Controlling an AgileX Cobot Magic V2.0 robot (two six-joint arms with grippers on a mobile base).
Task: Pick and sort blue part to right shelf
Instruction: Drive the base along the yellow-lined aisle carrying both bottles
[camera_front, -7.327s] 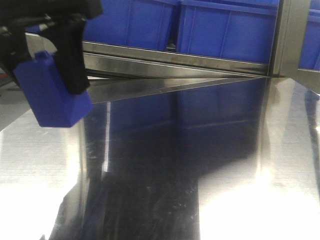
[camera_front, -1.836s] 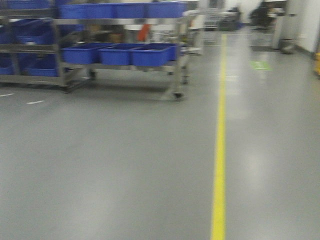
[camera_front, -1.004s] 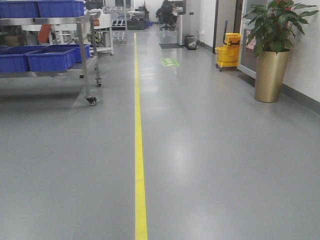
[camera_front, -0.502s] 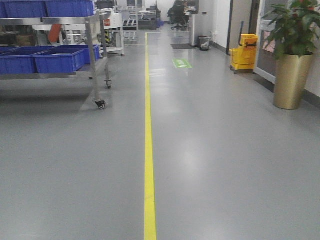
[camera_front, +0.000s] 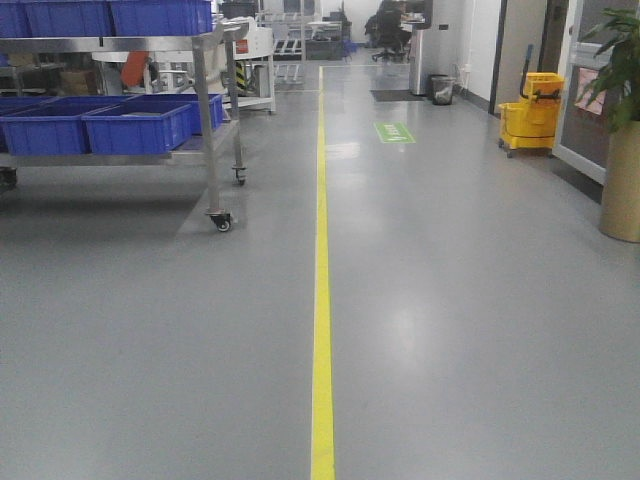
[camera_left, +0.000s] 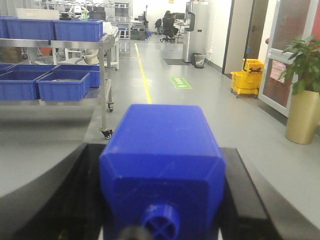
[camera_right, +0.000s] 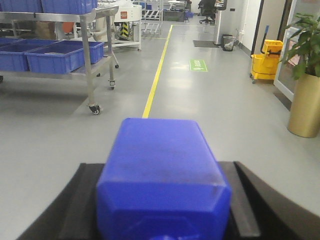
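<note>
Jaws, front view: neither pair shows here, so this view cannot tell their state, and no blue part shows either.
Floor, front view: a grey floor (camera_front: 480, 330) with a yellow line (camera_front: 322, 300) running away down the aisle. A wheeled rack (camera_front: 212, 130) stands at left, with blue bins (camera_front: 140, 128) on its lower shelf up to the right corner post.
Jaws, left wrist view: the left jaws are clamped on the left blue part (camera_left: 162, 165), one black face against each flank. The part hangs above the floor, on no shelf.
Axis, left wrist view: the long axis runs straight away from the wrist, with the far end toward the aisle. A round crossed boss (camera_left: 160, 222) faces the camera.
Jaws, right wrist view: the right jaws are clamped on the right blue part (camera_right: 162, 175), likewise aloft and well apart from the rack.
Axis, right wrist view: the long axis runs away from the wrist and the flat top faces up. The far end points down the aisle beside the yellow line.
Step in hand: this looks like a carry toward the shelf. It would go best with a firm clamp, both wrists level and quiet while the base rolls, and no release until the part sits over the right shelf. Which shelf that is cannot be told from these views.
</note>
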